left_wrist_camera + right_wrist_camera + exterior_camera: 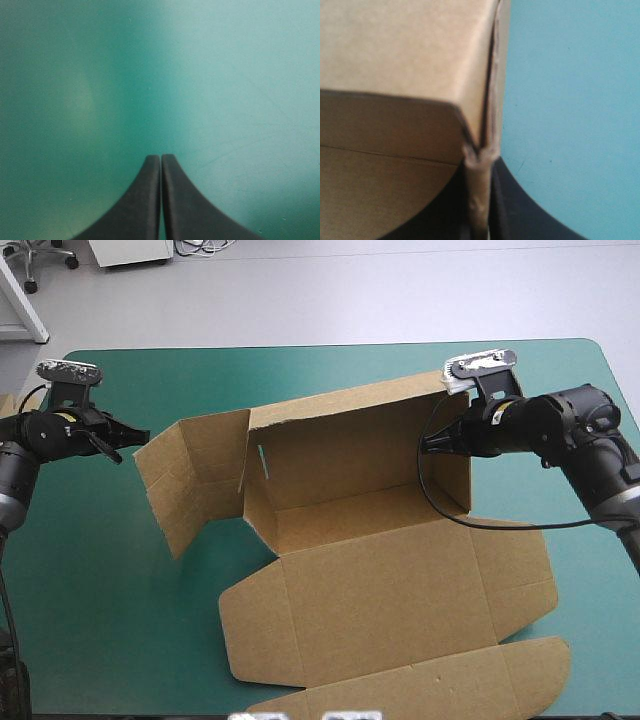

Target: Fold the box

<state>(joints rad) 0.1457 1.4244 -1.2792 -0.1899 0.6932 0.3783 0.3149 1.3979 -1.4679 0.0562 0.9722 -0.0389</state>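
Brown board makes up the box [380, 580], which sits at the middle of the teal-green cover [100, 620], its back wall [350, 445] upright at 12 o'clock and its lid [420, 680] lying flat toward 6 o'clock. At the box's 3 o'clock the right gripper [432, 443] pinches the top edge of the right wall [455, 485], black fingers [520, 210] all but closed on the doubled board, probably to hold that wall upright while the fold is tucked. The left panel [190, 475] splays outward at 9 o'clock, already raised. Just beyond it hangs the left gripper [135, 440], fingers pressed together on nothing, only cover beneath; it seems placed to push that panel in.
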